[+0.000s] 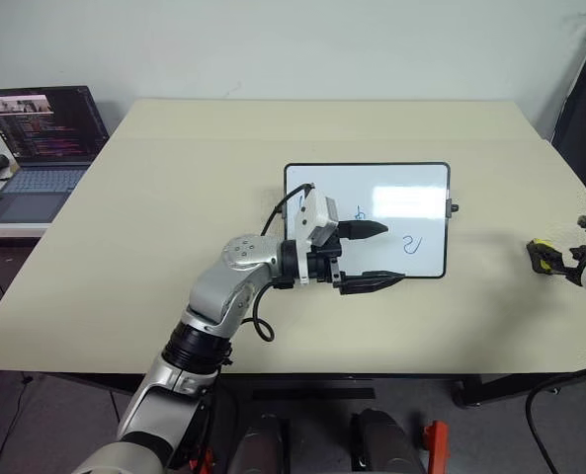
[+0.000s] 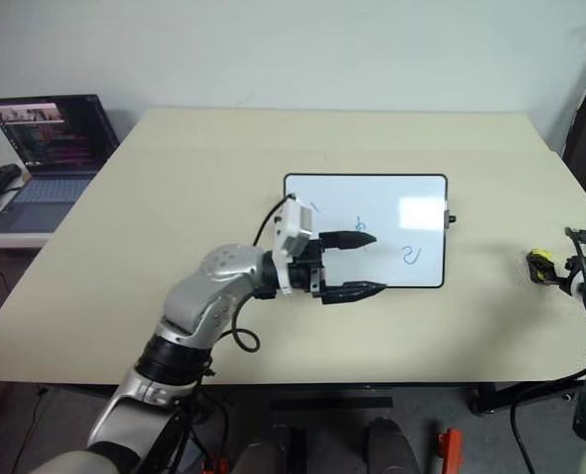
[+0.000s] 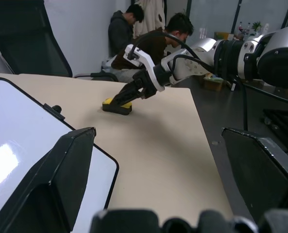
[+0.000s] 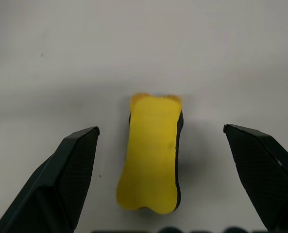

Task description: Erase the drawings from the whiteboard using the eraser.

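Head view, table: you are looking down on a beige table (image 1: 174, 197) with the whiteboard (image 1: 372, 178) lying flat near its middle.
Head view, drawings: a few thin blue drawings (image 1: 412, 244) are sitting on the white surface, one curl toward the board's right part and a smaller mark beside the upper black finger.
Head view, left gripper: your left gripper (image 1: 377, 255) is hovering over the board's near left part, pointing toward the robot's right, its two black fingers standing wide apart with nothing between them.
Head view, eraser: the yellow eraser (image 1: 542, 251) is lying on the table well to the right of the board, at the table's right edge.
Head view, right gripper: your right gripper (image 2: 559, 272) is reaching in from the right, just at the eraser; from here you cannot tell whether it is touching it.
Head view, surroundings: an open laptop (image 1: 41, 148) is sitting on a side surface to the left of the table.
Left wrist view: you are seeing the board's corner beside your own spread fingers (image 3: 61, 184), and across the table the other gripper's black tips are coming down at the yellow block; two people (image 3: 148, 39) are sitting behind the table.
Right wrist view: the eraser is lying lengthwise on the table between your right fingers (image 4: 66, 174), which are standing wide on either side, clear of it and not gripping.
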